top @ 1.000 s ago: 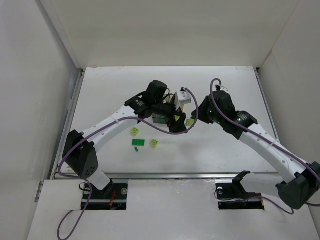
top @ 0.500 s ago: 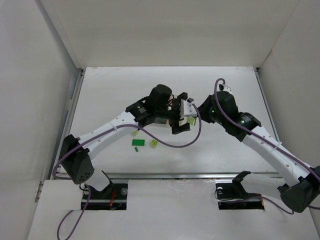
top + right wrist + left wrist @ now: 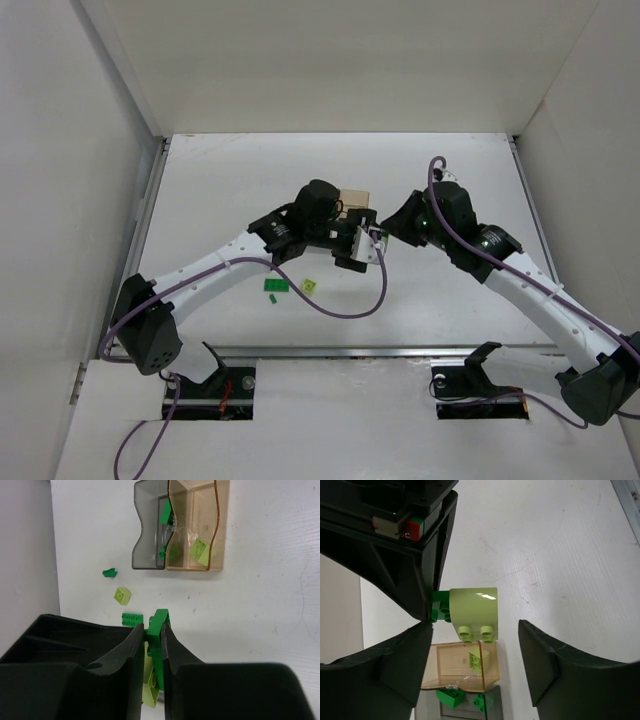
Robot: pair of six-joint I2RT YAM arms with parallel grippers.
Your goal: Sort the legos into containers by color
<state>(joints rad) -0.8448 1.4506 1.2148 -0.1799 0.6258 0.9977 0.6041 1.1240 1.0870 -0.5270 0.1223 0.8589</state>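
Brought left gripper [image 3: 474, 626], jaws spread, astride pale lime plastic brick [image 3: 472, 607] at centre frame. Clamped right gripper [image 3: 154, 632] on adjoining dark green plastic brick [image 3: 160, 616].

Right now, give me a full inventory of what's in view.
grey bin: 1, smoky translucent, on table
orange bin: 1, pale translucent, joined to grey bin
green bricks: at least 2, dark green, in grey bin
lime brick: 1, in orange bin
loose bricks: 3, one lime, two dark green, on table beside grey bin
joined pair: 1, dark green stuck to lime, in right fingers
table: 1, white
left fingers: 2, black, open, flanking the lime half, not touching
right fingers: 2, black, shut on the green half
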